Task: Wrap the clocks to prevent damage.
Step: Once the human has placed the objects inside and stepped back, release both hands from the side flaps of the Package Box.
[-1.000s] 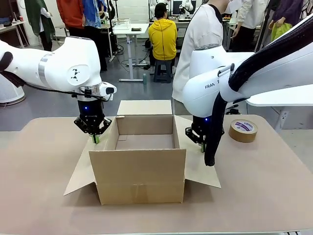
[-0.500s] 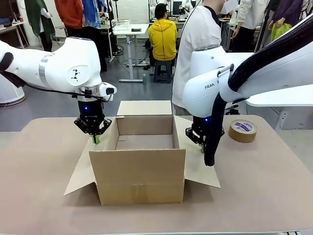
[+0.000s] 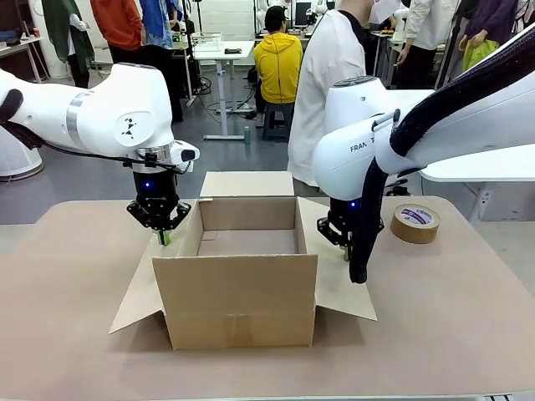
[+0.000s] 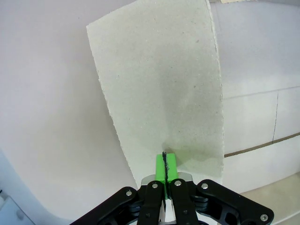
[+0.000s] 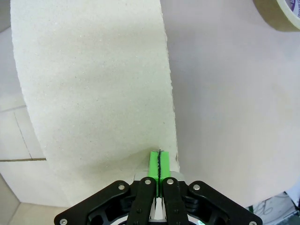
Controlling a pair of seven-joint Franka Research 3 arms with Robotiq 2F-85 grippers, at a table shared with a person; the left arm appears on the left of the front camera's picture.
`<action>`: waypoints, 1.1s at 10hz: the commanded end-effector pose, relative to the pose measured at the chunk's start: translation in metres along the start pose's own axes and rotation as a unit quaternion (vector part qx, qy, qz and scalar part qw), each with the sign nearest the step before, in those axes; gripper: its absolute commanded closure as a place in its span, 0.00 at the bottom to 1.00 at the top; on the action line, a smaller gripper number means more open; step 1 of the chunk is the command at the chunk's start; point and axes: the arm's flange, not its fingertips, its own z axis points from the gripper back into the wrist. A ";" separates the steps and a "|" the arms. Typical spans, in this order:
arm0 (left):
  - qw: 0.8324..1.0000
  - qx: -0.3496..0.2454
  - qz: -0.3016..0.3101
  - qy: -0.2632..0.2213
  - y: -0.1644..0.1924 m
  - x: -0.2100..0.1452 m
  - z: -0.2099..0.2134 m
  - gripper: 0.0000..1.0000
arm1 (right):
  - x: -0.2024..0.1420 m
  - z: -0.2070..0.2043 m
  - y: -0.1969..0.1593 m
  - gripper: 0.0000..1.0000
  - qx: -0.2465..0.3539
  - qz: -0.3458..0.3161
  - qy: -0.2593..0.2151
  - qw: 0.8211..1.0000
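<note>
An open cardboard box (image 3: 238, 301) stands mid-table with its flaps folded outward and its inside looking empty. The clocks are out of view. My left gripper (image 3: 164, 238) is shut, its tips down on the box's left flap (image 3: 138, 296). In the left wrist view the green pads (image 4: 161, 165) meet over that flap (image 4: 159, 84). My right gripper (image 3: 345, 251) is also shut, its tips resting on the right flap (image 3: 338, 280). The right wrist view shows the closed gripper (image 5: 159, 161) over the pale cardboard flap (image 5: 93, 93).
A roll of brown tape (image 3: 415, 222) lies on the table at the right, its edge also in the right wrist view (image 5: 281, 14). A person in a white shirt (image 3: 330, 75) stands behind the box at the far side. The back flap (image 3: 247, 183) lies open toward them.
The person behind the box has shifted slightly to the left. Both arms and the box have stayed still.
</note>
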 end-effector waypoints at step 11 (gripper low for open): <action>1.000 0.005 0.001 0.000 0.000 0.000 -0.001 1.00 | -0.001 -0.003 0.002 0.99 -0.006 -0.001 -0.001 1.000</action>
